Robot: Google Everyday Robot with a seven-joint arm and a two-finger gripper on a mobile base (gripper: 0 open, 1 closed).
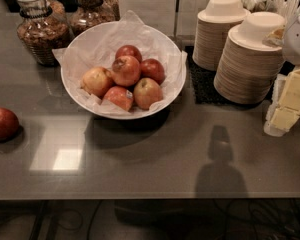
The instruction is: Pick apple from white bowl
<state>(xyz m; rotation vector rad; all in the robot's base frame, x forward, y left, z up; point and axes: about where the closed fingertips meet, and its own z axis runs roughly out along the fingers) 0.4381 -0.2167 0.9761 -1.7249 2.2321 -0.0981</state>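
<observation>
The white bowl point(75, 91), wide, shallow and lined with crumpled white paper, stands on the grey counter left of centre. Several apples are piled in it. The red-orange apple point(126, 70) with the dimpled stem end lies on top in the middle of the pile. A paler yellow-pink apple point(97, 80) lies at its left and others lie around it. My gripper point(289, 104) is at the right edge of the view, high over the counter, well to the right of the bowl and apart from it. It holds nothing that I can see.
Two stacks of beige disposable bowls point(250, 59) stand on a black mat right of the white bowl, close to my gripper. Glass jars point(40, 31) stand behind the bowl at the left. A lone dark red apple point(2, 124) lies at the left edge.
</observation>
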